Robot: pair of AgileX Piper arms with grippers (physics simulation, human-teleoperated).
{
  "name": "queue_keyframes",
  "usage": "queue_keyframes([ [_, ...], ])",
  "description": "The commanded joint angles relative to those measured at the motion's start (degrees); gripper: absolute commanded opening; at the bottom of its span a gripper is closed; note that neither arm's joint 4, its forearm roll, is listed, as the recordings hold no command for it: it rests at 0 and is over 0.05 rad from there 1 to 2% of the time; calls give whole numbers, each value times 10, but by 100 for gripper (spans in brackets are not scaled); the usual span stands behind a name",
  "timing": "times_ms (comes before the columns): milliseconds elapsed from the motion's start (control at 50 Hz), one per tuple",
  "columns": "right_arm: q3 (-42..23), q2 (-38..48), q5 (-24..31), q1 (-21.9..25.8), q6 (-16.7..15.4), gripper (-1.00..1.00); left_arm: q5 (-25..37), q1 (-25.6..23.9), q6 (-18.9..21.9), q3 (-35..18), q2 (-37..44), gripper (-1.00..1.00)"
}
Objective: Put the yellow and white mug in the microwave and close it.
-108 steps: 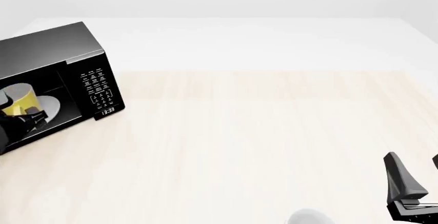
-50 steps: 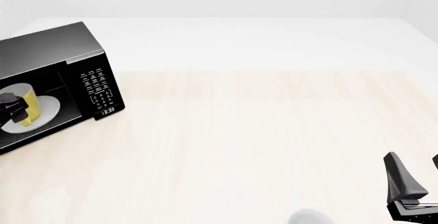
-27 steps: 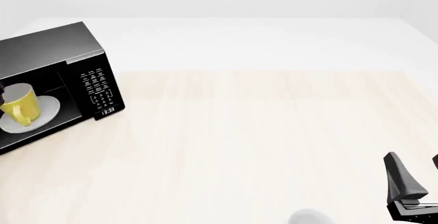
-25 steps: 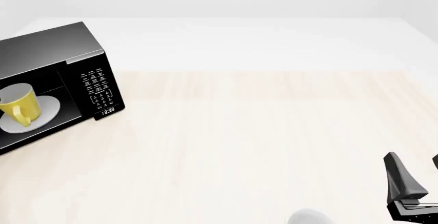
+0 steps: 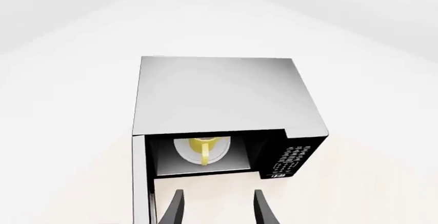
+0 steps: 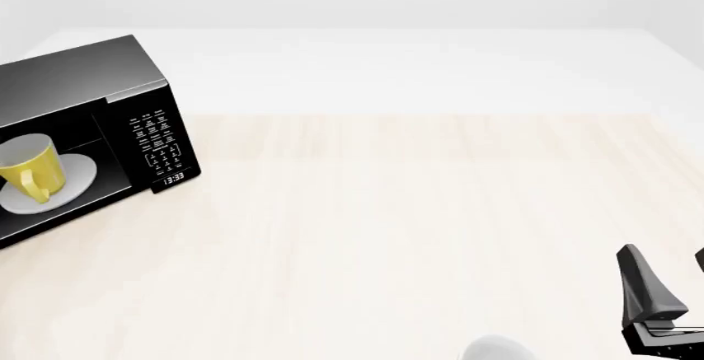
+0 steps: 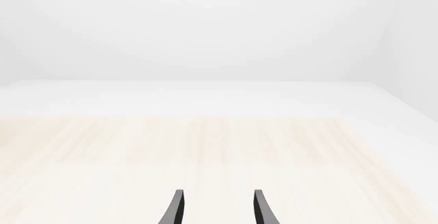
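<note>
The yellow and white mug (image 6: 29, 170) stands upright on the round white turntable plate (image 6: 72, 180) inside the black microwave (image 6: 77, 76) at the table's far left, handle toward the front. In the left wrist view the mug (image 5: 204, 147) shows inside the microwave (image 5: 219, 90), whose door (image 5: 141, 183) stands open, seen edge-on. My left gripper (image 5: 219, 209) is open and empty, pulled back in front of the opening, and is out of the front view. My right gripper (image 6: 665, 253) is open and empty at the near right; it also shows in the right wrist view (image 7: 217, 208).
The microwave's button panel with its small clock (image 6: 161, 147) faces the table's middle. A white rounded object (image 6: 495, 349) lies at the near edge, left of my right gripper. Light wood tabletop (image 6: 418, 212) spreads between the microwave and the right arm.
My left gripper let go of the mug inside the microwave and drew back out of the front view to the left. The mug stays on the plate. The right arm has not moved.
</note>
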Motion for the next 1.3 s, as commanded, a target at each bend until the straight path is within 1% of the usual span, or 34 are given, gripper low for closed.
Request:
queue_keyframes([
  [20, 0, 0, 0, 0, 0, 100, 34, 27, 2, -28, -22, 100],
  [200, 0, 0, 0, 0, 0, 100, 64, 70, -1, -45, -40, 100],
  [360, 0, 0, 0, 0, 0, 100, 81, 84, -10, -48, -52, 100],
  [480, 0, 0, 0, 0, 0, 100, 95, 98, -17, -60, -56, 100],
  [720, 0, 0, 0, 0, 0, 100, 110, 148, -12, -77, -63, 100],
  [800, 0, 0, 0, 0, 0, 100, 110, 179, -2, -79, -64, 100],
  [860, 0, 0, 0, 0, 0, 100, 111, 186, 2, -80, -62, 100],
  [900, 0, 0, 0, 0, 0, 100, 111, 212, 16, -83, -61, 100],
  [1000, 0, 0, 0, 0, 0, 100, 109, 224, 25, -81, -59, 100],
  [1040, 0, 0, 0, 0, 0, 100, 109, 238, 32, -81, -58, 100],
  [1060, 0, 0, 0, 0, 0, 100, 108, 250, 42, -81, -56, 100],
  [1100, 0, 0, 0, 0, 0, 100, 107, 252, 39, -81, -53, 100],
  [1240, 0, 0, 0, 0, 0, 100, 98, 285, 55, -76, -52, 100],
  [1280, 0, 0, 0, 0, 0, 100, 99, 294, 52, -75, -47, 100],
  [1300, 0, 0, 0, 0, 0, 100, 99, 303, 61, -73, -44, 100],
])
